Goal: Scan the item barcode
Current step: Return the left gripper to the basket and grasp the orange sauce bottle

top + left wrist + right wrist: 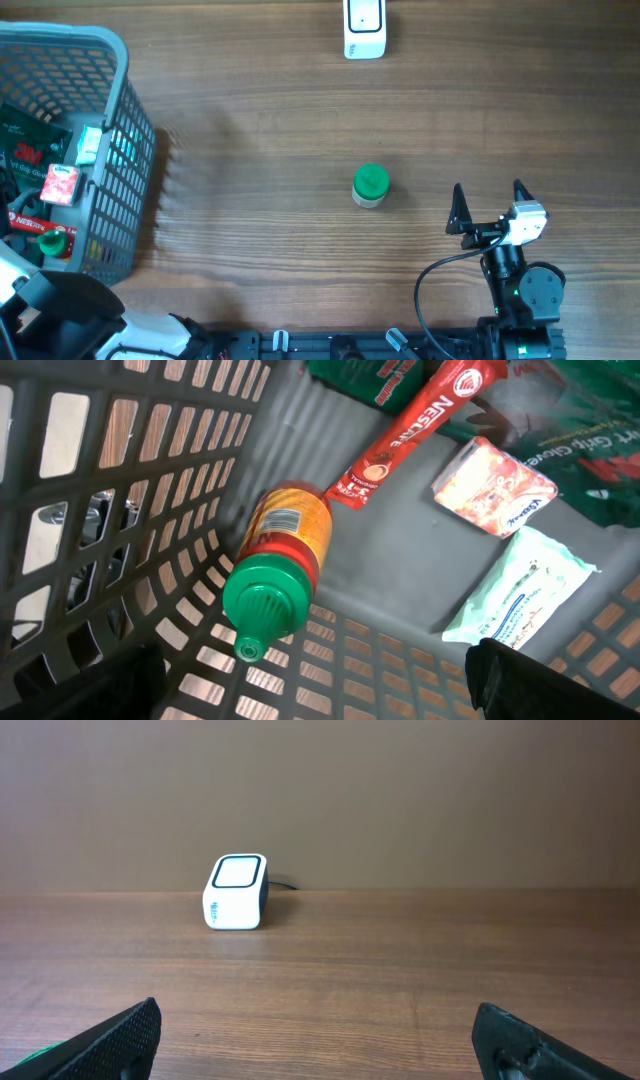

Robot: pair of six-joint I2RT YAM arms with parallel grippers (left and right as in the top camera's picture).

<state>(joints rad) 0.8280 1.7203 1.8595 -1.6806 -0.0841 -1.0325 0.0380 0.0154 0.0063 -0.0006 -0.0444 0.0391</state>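
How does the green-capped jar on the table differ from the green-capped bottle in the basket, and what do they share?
Place: the jar sits out on the table; the bottle is inside the grey basket.
Pose: the jar stands upright; the bottle does too.
Body: the jar's looks pale; the bottle's is orange-yellow with a red band.
Shared: each has a green cap.

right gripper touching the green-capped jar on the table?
Apart. The overhead view shows a strip of bare table between the green-capped jar and the right gripper, which is open and empty.
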